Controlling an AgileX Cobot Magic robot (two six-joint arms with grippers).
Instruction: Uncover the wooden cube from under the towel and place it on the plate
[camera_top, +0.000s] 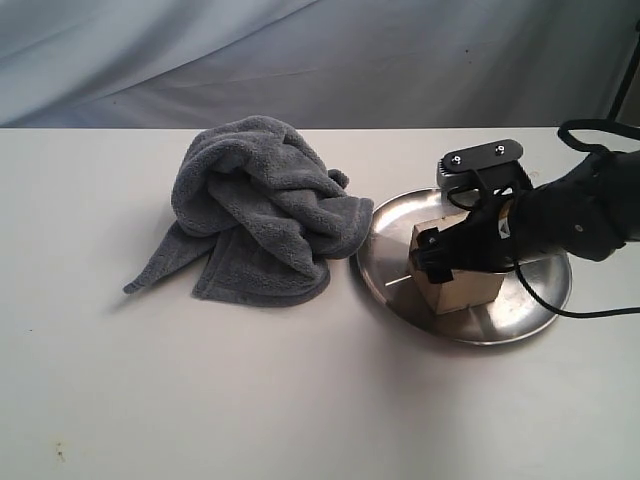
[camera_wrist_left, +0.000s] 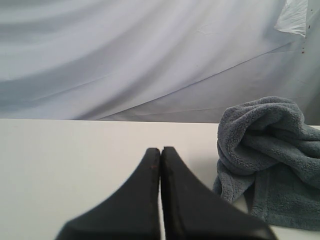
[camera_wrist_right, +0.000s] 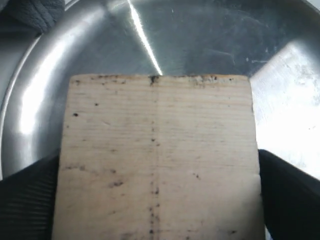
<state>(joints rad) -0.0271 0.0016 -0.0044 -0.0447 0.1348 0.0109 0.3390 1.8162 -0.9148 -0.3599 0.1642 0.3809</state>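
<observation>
The pale wooden cube (camera_top: 462, 287) stands on the shiny silver plate (camera_top: 540, 300), near its middle. My right gripper (camera_top: 445, 265) reaches over the plate from the right and is open around the cube, one black finger against each side. The right wrist view shows the cube's speckled top face (camera_wrist_right: 157, 150) filling the space between the fingers (camera_wrist_right: 30, 200), with the plate (camera_wrist_right: 60, 55) below. The dark grey towel (camera_top: 260, 210) lies bunched on the table left of the plate, touching its rim. My left gripper (camera_wrist_left: 160, 150) is shut on nothing, high over the table beside the towel (camera_wrist_left: 270, 150).
A white table (camera_top: 300, 400) carries everything, with a pale fabric backdrop (camera_top: 300, 50) behind it. A black cable (camera_top: 560, 305) loops from the right arm over the plate's near right rim. A corner of the towel (camera_wrist_right: 30, 12) shows past the plate's rim.
</observation>
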